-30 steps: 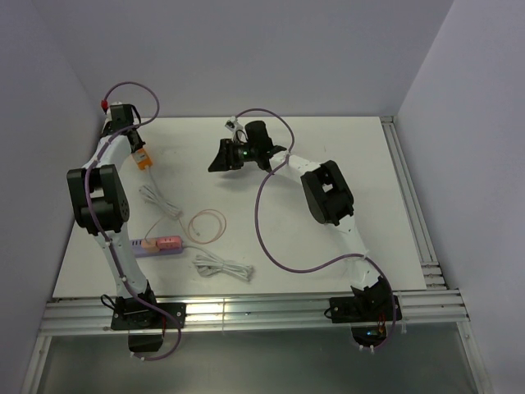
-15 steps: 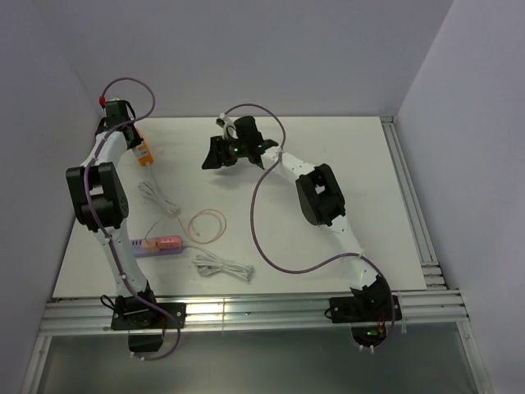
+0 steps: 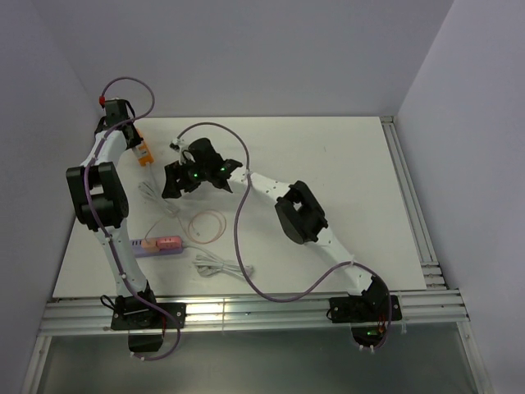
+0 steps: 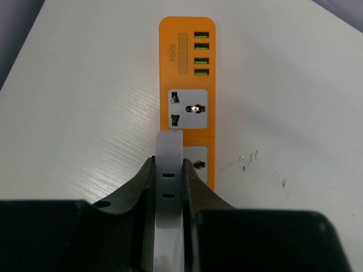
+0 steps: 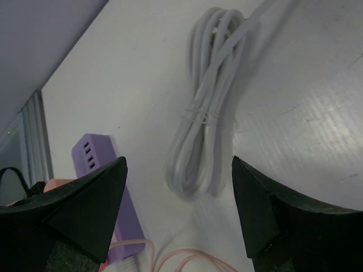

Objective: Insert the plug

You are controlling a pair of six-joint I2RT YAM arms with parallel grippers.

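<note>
The plug (image 3: 167, 242) lies by the lilac strip (image 3: 139, 247), long axis left-right, nearward of the released right gripper (image 3: 171, 190). The left gripper (image 4: 169, 164), farther away, clenches a white piece (image 4: 169, 141).

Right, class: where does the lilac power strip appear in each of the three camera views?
Top external: the lilac power strip lies low on the left of the picture.
Left wrist: not in it; this view shows the orange power strip instead.
Right wrist: the strip is at the lower left.
Shared landmark: the white cable bundle lies just beyond the strip in the top view, and right of it in the right wrist view.
</note>
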